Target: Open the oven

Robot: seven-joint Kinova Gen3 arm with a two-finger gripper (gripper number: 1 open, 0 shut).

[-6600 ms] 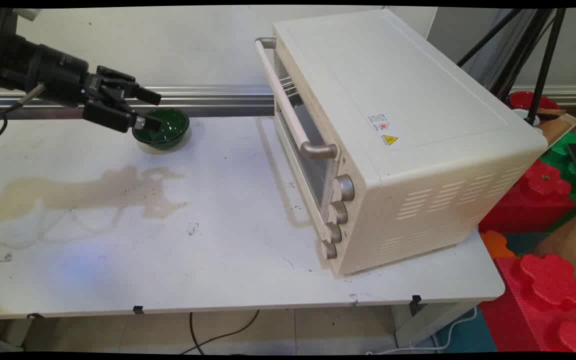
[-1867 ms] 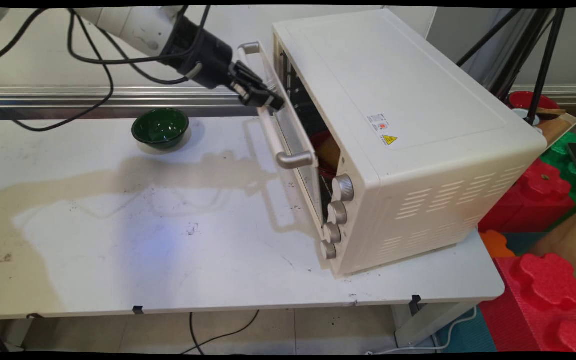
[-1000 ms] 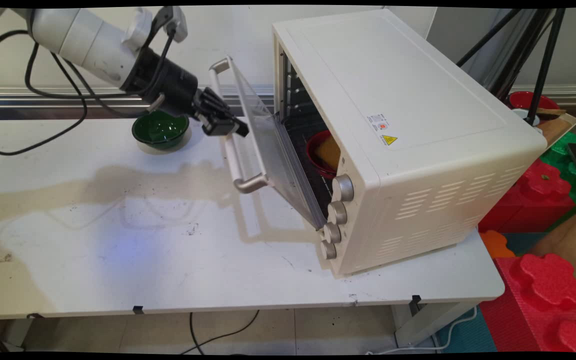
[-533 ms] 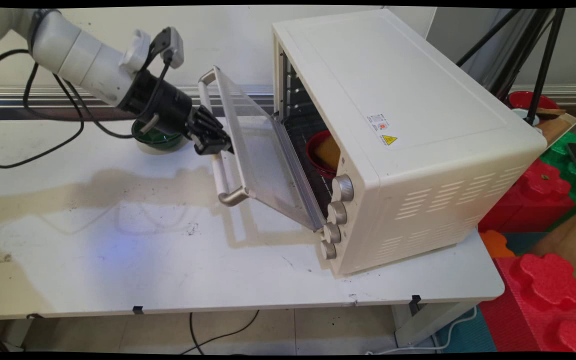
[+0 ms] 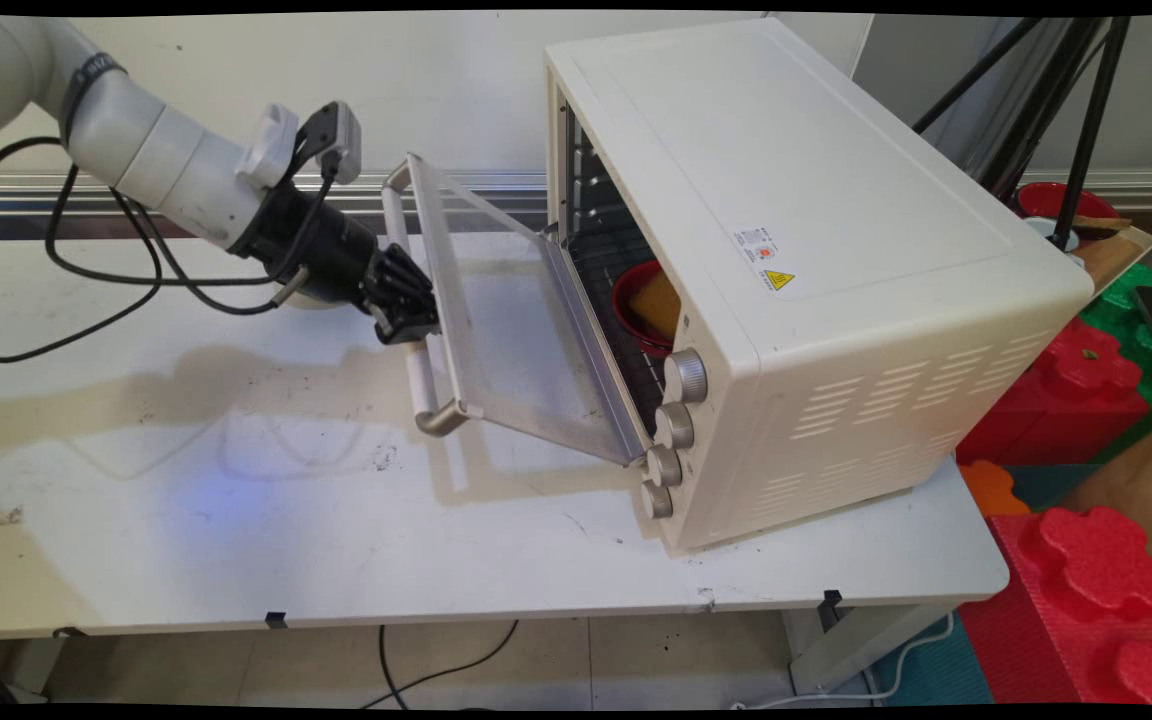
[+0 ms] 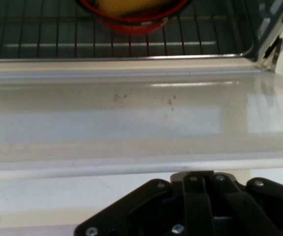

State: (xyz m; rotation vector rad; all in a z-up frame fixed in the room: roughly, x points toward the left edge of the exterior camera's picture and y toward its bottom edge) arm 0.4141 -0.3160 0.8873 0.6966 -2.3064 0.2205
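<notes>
At centre-left of the main view, the black gripper (image 5: 406, 312) meets the pale bar handle (image 5: 423, 385) of the oven door (image 5: 506, 330), roughly at the bar's middle. The jaws are shut, though the bar and the wrist body partly mask them here, and the hand view shows them with the gripper's linkage (image 6: 195, 201) at the bottom edge.

The door hangs partly lowered, hinged along its bottom edge at the cream toaster oven (image 5: 786, 200), which fills the centre and right of the frame. The handle end of the door is clear of the bench (image 5: 236, 520). Inside, a red bowl (image 5: 636, 300) holding something yellow (image 5: 658, 305) sits on the wire rack (image 6: 43, 39). In the hand view the bowl appears at the top edge, beyond the glass. Four knobs (image 5: 688, 377) run down the oven's front edge, lower right of the door. Black cables (image 5: 86, 290) loop from the arm across the left of the frame.

Handling judgement: a door hinged like this travels on an arc about its bottom edge, so contact at the handle's middle, square to the bar, would load both hinges evenly. A pull that follows the arc, not a straight line, seems least likely to drag the oven across the bench.
</notes>
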